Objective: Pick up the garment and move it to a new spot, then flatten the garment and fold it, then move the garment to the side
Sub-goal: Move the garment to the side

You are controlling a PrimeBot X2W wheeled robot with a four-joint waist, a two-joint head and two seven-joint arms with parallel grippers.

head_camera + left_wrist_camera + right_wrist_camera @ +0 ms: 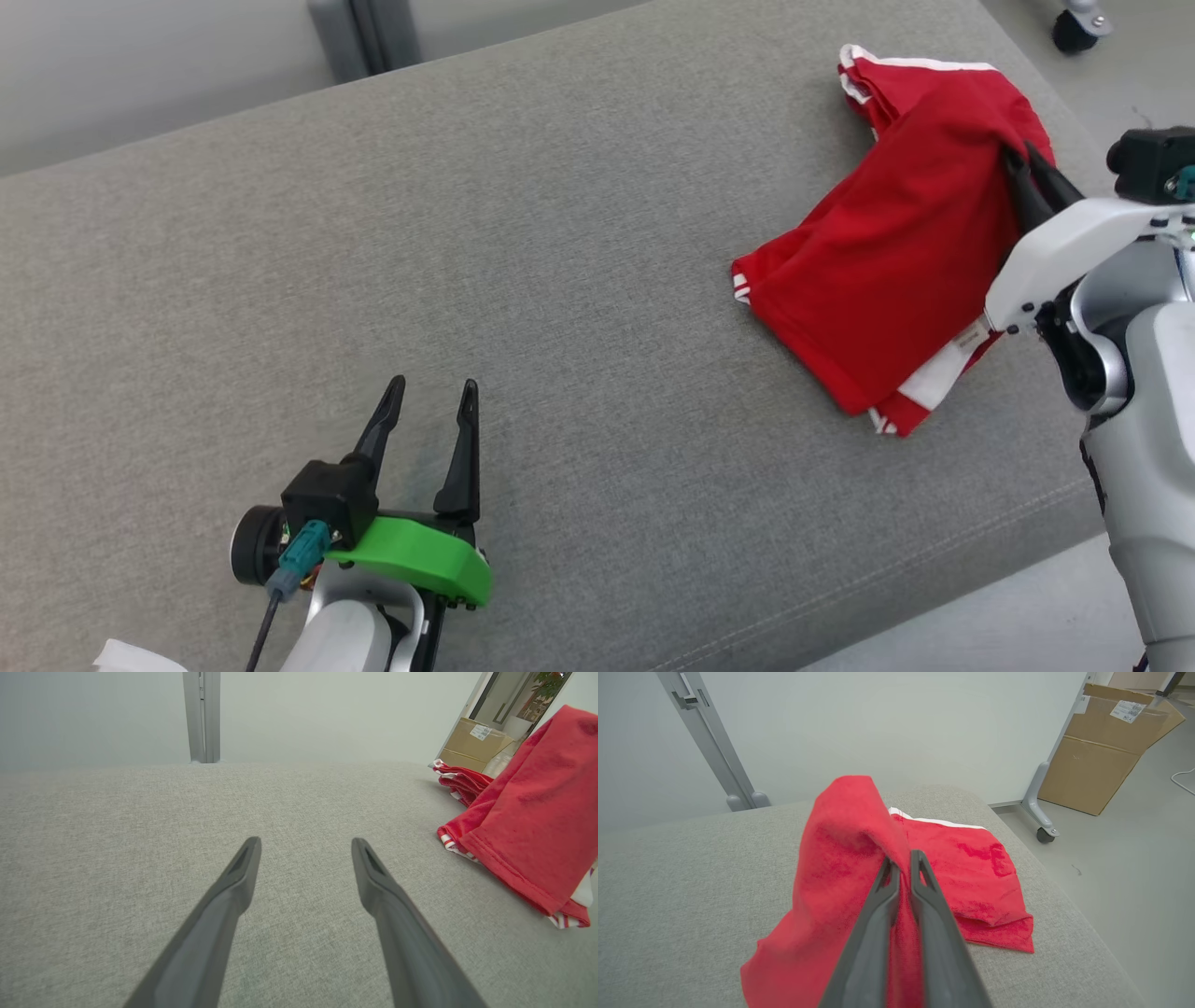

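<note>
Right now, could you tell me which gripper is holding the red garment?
The right gripper, shut on a raised fold of the red garment; the left gripper stands open over the grey cushion.

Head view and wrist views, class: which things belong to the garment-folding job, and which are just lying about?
Job: red garment; right claw, shut on it; left claw, open; grey cushion beneath.
Lying about: cardboard box; partition castor; white floor cable.
</note>
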